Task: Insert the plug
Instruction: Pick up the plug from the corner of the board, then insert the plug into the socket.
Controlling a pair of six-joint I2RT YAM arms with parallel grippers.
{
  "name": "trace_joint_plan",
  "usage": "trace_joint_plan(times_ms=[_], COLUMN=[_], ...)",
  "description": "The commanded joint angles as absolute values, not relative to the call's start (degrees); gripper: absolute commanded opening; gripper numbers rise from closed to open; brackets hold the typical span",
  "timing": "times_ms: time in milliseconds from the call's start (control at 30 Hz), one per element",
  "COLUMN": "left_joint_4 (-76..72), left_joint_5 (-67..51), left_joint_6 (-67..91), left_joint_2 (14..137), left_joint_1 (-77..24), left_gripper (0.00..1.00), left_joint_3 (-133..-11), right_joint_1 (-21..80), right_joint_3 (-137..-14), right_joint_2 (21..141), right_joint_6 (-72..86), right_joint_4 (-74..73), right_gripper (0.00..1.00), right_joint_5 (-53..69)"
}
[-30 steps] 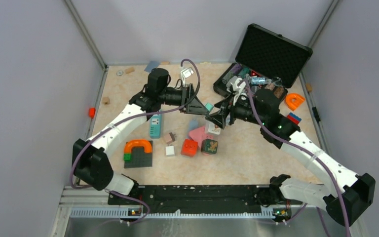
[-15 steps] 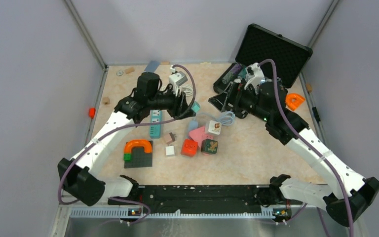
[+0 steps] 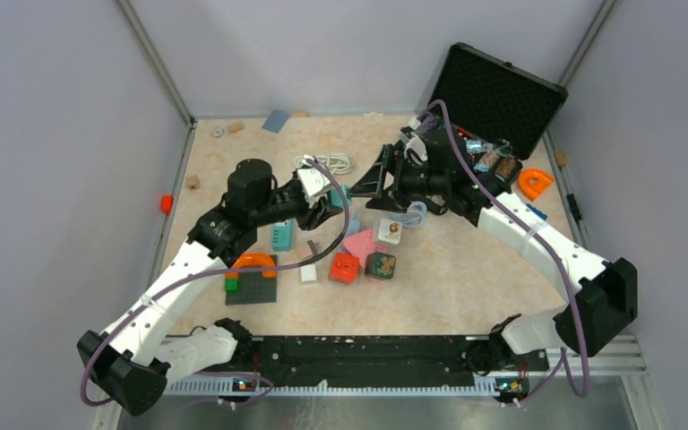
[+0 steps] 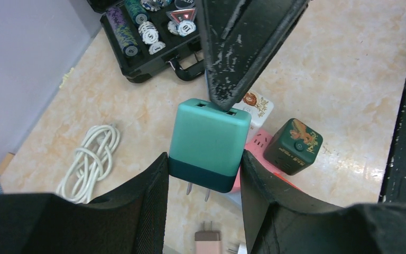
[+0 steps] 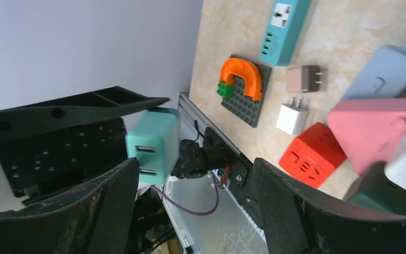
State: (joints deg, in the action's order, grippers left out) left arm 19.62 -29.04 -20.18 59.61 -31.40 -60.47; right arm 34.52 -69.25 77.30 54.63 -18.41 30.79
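L gripper (image 4: 203, 159): clamped on teal plug (image 4: 207, 142), one finger on each side face, jaws abt half apart w/ plug body filling the gap. Plug is up off the table (image 3: 466, 287), over its middle, a bit left of centre. Prongs (image 4: 198, 189) stick out of the darker teal end, toward L wrist cam. Lighter end w/ two USB slots faces away, toward R arm.

R gripper (image 5: 195, 161): jaws spread wide, nothing betw them. Sits just right of plug, pointing left at it. In L wrist view one R finger (image 4: 243, 47) has its tip right at plug's USB end; touching or just short, can't tell. In R wrist view plug shows just beyond the tip of the finger at picture-left, USB slots facing cam.

Power strip (image 5: 285, 26): teal-blue, flat on table, near-left of plug, partly under L arm in top view. Apart from plug; prongs not in any socket.

Also on table:
- orange arch (image 3: 251, 265) on dark grey baseplate (image 5: 251, 108), near side of strip
- pink adapter (image 5: 304, 79) and small white charger (image 5: 291, 117), betw baseplate and red cube socket (image 3: 344, 267)
- dark green cube (image 4: 293, 145) just right of the red one
- pink block (image 5: 380, 127) and white cube (image 4: 254, 106) w/ lion mark, close by
- white cable coil (image 4: 90, 161), far side of L gripper
- black case (image 3: 493, 98) open at far right, poker chips (image 4: 137, 32) inside
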Motion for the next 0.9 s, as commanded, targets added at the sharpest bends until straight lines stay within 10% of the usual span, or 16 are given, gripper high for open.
trace_joint_plan(times_ms=[0,467,633,733,867], left_joint_4=[17.28,17.4,17.41,17.43,17.18], left_joint_5=[-27.65,-26.73,-26.42,-25.75,-23.48], left_joint_6=[-25.22,-22.98,-20.83,-20.21,-19.08], left_joint_2=[59.48,60.68,61.17,60.96,60.14], left_joint_1=[-31.94,-33.05,-33.3,-33.38,-33.33], left_gripper=[0.0,0.0,0.0,0.01,0.39], left_joint_3=[-61.08,-61.96,-62.25,-61.93,-61.09], right_joint_1=[36.12,38.36,38.49,38.5,38.5], right_joint_3=[-76.59,-79.06,-80.33,-80.59,-80.41], right_joint_2=[79.13,84.24,86.04,86.35,86.18], right_joint_6=[55.4,55.32,55.68,55.51,53.72], right_joint_4=[-15.78,-15.56,-15.86,-15.62,-17.69], right_gripper=[0.74,0.52,0.32,0.02,0.0], right_joint_5=[36.47,38.73,37.61,37.46,36.63])
